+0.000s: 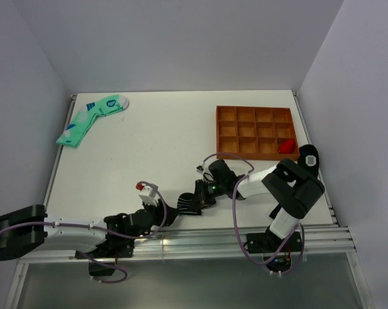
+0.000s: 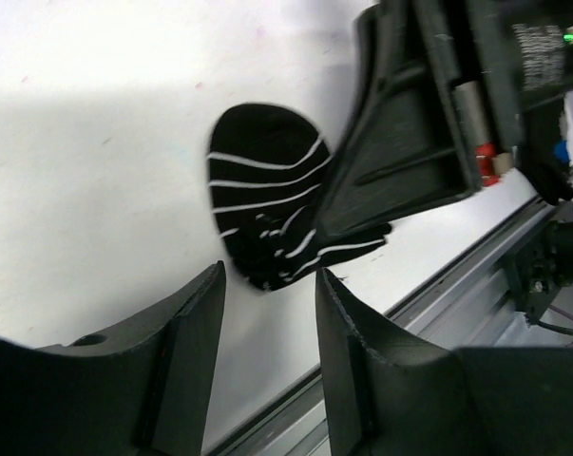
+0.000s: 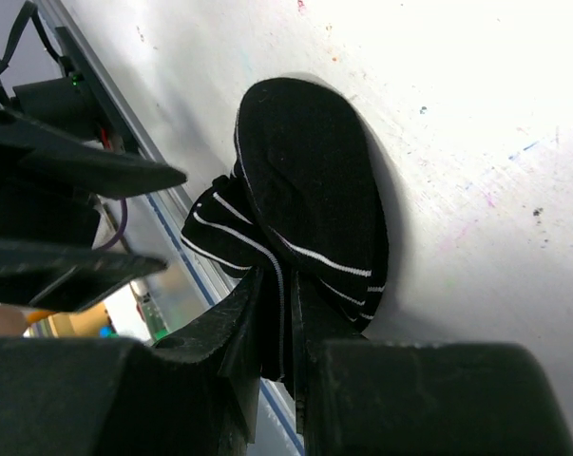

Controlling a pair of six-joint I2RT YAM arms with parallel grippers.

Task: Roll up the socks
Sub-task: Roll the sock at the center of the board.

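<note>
Right gripper is clamped on the black striped socks near the front of the table. Left gripper stands open, empty, just beside them.

Wore matte black joint housings on white arm tubes, trailed looping purple cables, ended in ribbed black plastic left gripper.

Socks: matt knit; table: smooth, sl. scuffed.
</note>
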